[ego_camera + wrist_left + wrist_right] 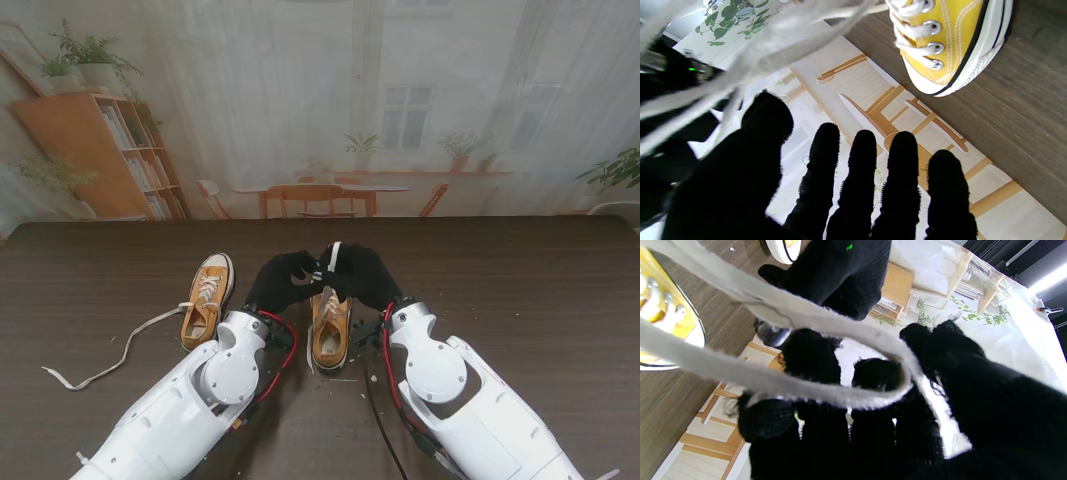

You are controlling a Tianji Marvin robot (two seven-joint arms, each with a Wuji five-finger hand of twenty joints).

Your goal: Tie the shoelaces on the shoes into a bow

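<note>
Soft even light; blurred close-up laces (740,63).

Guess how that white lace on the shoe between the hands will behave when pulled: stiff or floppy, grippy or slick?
Probably floppy: the white lace curls into a soft loop around the right hand fingers. Likely grippy rather than slick, since its flat weave looks fuzzy in the right wrist view. Pulling hard may drag the shoe, which looks light and sits loose on the table.

Two yellow shoes on the table: one (207,300) off to the left, one (330,330) between the arms. Two black-gloved hands, left hand (283,281) and right hand (357,275), five fingers each. One loose lace (110,360) trails from the left shoe, and one lace loop (826,386) is at the right hand.
</note>
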